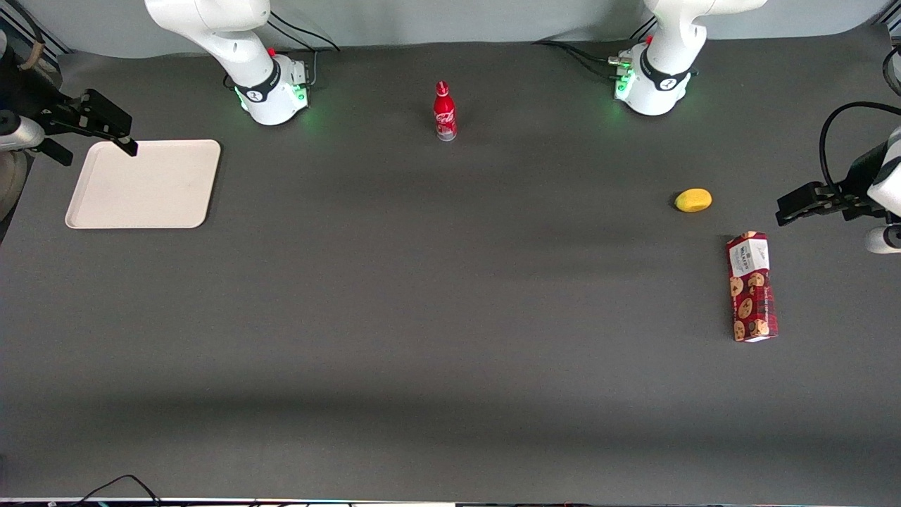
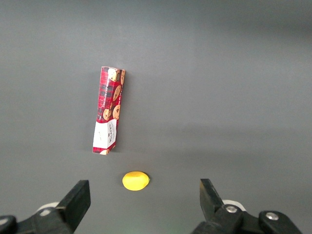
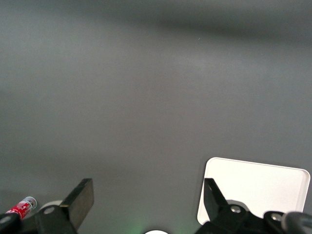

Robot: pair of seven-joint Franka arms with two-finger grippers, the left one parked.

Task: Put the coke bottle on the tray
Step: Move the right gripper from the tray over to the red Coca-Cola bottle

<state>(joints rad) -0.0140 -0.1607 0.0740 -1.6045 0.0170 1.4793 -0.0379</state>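
Observation:
The coke bottle (image 1: 444, 113), slim and red with a red cap, lies on its side on the dark table between the two arm bases; the right wrist view also catches the coke bottle (image 3: 22, 207). The cream-white tray (image 1: 144, 184) lies flat toward the working arm's end of the table, with nothing on it. My right gripper (image 1: 98, 149) hovers over the tray's outer corner, well apart from the bottle. In the wrist view the gripper (image 3: 147, 187) is open with nothing between its fingers, and the tray (image 3: 258, 190) shows beside one finger.
A yellow lemon-like fruit (image 1: 693, 200) and a long red cookie box (image 1: 752, 286) lie toward the parked arm's end of the table. Both also show in the left wrist view, the fruit (image 2: 135, 180) and the box (image 2: 109, 117). Arm bases (image 1: 274, 91) (image 1: 651, 84) flank the bottle.

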